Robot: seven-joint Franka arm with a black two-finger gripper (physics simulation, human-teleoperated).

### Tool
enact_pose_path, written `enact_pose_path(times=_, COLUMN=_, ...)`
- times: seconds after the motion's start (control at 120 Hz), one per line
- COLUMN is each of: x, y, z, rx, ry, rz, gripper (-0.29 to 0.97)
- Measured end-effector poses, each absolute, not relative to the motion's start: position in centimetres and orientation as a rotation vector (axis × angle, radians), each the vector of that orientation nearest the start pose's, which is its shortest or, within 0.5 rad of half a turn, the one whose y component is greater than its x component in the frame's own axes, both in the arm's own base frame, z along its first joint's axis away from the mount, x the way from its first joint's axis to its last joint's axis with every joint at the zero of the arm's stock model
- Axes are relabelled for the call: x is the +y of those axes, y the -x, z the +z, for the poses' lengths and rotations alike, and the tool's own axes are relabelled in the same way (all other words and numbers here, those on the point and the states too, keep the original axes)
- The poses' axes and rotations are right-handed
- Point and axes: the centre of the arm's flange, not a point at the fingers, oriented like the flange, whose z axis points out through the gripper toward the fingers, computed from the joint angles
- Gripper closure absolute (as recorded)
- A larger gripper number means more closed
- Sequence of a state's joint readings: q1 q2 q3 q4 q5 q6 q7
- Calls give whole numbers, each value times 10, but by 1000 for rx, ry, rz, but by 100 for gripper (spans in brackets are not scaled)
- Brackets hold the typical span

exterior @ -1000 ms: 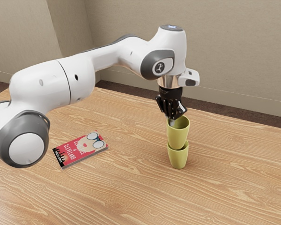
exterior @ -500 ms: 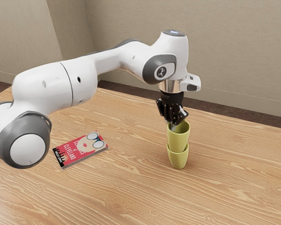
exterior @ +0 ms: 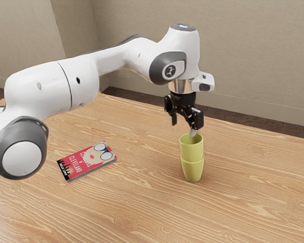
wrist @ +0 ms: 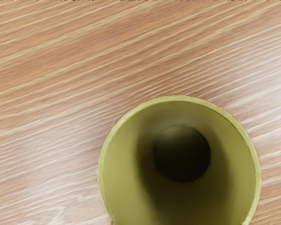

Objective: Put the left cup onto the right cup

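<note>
Your pincer (exterior: 184, 125) is hanging released just over the top cup (exterior: 191, 146), which is sitting nested in the bottom cup (exterior: 192, 170).

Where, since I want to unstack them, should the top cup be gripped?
By its rim, from above, one finger inside and one outside: the top cup stands upright, mouth open, nested in the bottom cup, with only its upper part exposed.

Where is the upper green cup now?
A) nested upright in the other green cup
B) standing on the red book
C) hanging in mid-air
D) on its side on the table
A: the upper olive-green cup sits upright inside the lower olive-green cup, apart from the red book.
</note>
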State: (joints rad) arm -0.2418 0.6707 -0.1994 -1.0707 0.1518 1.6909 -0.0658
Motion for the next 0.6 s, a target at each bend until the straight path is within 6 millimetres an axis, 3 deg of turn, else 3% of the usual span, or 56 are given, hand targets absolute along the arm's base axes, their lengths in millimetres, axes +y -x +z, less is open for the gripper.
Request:
enact_pose_path(times=0.133, x=-253, y=-665, z=483, rx=549, ry=3037, rz=2, gripper=3)
enact_pose_path(times=0.2, x=-240, y=-645, z=502, rx=525, ry=3026, rz=2, gripper=3)
enact_pose_path(times=0.358, x=-169, y=-600, z=530, rx=358, ry=3018, rz=44, gripper=1)
enact_pose_path(times=0.417, x=-153, y=-587, z=541, rx=317, ry=3016, rz=38, gripper=1)
enact_pose_path(times=0.6, x=-141, y=-570, z=557, rx=303, ry=3012, rz=21, gripper=0)
